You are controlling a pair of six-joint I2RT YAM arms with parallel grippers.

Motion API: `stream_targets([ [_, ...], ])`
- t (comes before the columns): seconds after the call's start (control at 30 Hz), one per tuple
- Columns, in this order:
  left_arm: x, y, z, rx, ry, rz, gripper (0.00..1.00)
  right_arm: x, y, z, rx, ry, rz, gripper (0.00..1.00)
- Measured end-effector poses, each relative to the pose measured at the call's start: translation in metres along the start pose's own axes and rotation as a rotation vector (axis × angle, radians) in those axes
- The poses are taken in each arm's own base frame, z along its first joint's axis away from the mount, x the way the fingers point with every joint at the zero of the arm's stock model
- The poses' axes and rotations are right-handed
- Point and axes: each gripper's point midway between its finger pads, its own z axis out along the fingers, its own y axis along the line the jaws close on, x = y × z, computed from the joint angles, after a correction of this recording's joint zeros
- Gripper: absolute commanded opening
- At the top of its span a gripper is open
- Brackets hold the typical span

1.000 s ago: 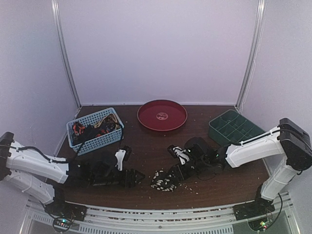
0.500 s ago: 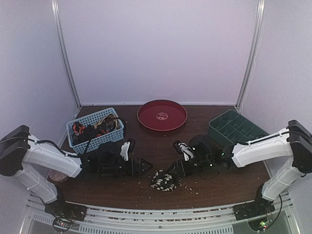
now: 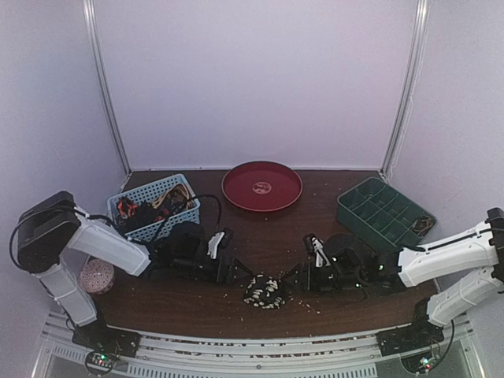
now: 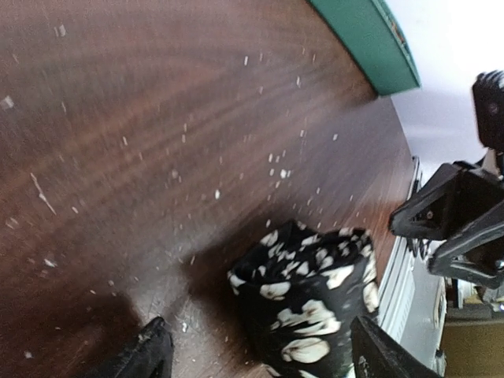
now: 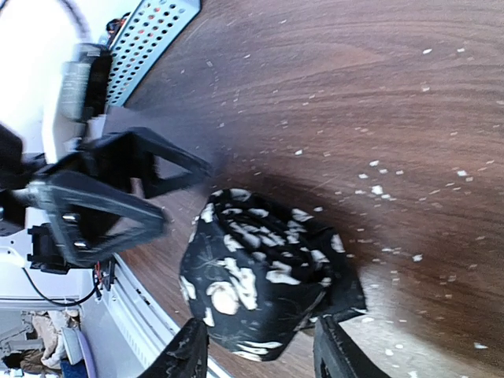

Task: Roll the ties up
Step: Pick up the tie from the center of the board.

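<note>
Front of the counter [image 3: 260, 236]: the speckled tie [image 3: 264, 290] sits as a tight dark roll among crumbs [image 3: 305, 300] (finished, I judge). In the past second my left arm swung in and the right eased back. The left end effector [image 3: 239, 273] and right end effector [image 3: 297, 277] flank it, both wide, holding nothing. More ties wait in the basket [image 3: 153, 224] behind.

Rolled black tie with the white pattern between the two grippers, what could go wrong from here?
The rolled black white-patterned tie sits unclamped, both grippers open, and a loose end pokes out in the right wrist view, so it might unroll. The left gripper and right gripper face each other closely across it; closing in, they could collide.
</note>
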Motion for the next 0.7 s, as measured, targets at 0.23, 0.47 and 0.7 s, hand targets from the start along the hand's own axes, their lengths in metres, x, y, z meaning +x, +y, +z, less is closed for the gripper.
stream_targets([
  [0.23, 0.015, 0.002, 0.018, 0.067, 0.069, -0.050, 0.78, 0.012, -0.004, 0.016, -0.008, 0.017, 0.043, 0.35],
  [0.47, 0.021, -0.008, 0.023, 0.135, 0.078, -0.092, 0.79, 0.023, -0.022, 0.028, 0.017, 0.033, 0.051, 0.25],
  [0.7, 0.027, -0.021, 0.027, 0.176, 0.091, -0.107, 0.79, 0.024, -0.022, 0.036, -0.002, 0.026, 0.048, 0.23],
])
